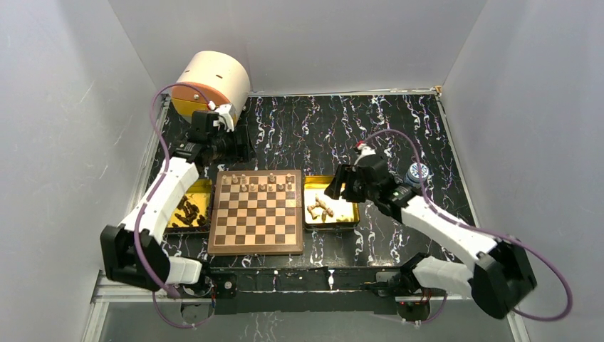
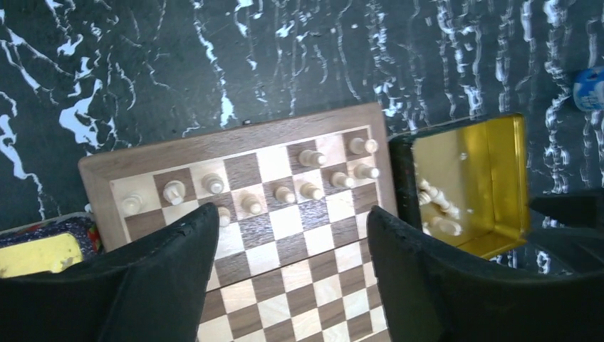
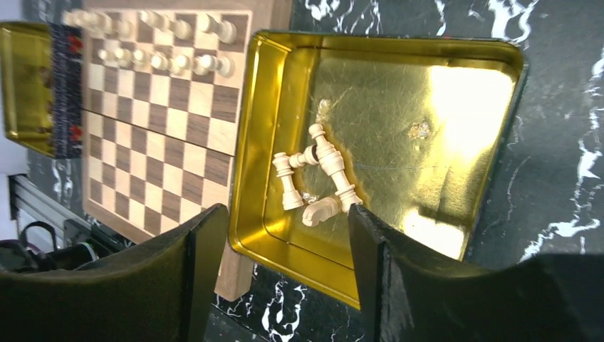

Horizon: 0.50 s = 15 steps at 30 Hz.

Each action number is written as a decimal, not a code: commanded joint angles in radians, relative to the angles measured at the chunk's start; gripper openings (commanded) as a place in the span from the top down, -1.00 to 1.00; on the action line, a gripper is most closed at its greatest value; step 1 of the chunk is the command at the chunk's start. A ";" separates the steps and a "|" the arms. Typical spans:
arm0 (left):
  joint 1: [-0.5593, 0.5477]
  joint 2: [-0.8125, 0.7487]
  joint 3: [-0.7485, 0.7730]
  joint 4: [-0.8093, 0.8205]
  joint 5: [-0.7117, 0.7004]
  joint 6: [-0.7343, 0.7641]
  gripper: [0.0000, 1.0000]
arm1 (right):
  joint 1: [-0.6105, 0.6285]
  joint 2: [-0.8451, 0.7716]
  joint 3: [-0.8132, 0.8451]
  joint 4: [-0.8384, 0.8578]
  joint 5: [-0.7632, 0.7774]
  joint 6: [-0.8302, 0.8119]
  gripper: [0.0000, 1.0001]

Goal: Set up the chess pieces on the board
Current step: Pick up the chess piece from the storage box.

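far left: gold tray with dark pieces inside, just beside the board. left gripper near the board's far left corner, jaws wide apart, holding nothing. light chess pieces upright on the two far rows only. right of the board: second gold tray, few loose pieces lying inside. right gripper above that tray, jaws parted, empty.

The board lies between two gold trays — chess pieces line its far rows.
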 commanded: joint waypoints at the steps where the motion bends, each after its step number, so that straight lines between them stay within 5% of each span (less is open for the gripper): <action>1: -0.004 -0.094 -0.081 0.107 0.081 -0.033 -0.77 | -0.002 0.167 0.119 -0.092 -0.084 -0.118 -0.27; 6: -0.004 -0.138 -0.156 0.122 0.044 -0.017 -0.79 | 0.030 0.286 0.164 -0.125 -0.066 -0.130 0.06; 15: -0.004 -0.282 -0.304 0.162 -0.204 0.029 -0.81 | 0.142 0.372 0.207 -0.174 0.075 -0.066 0.11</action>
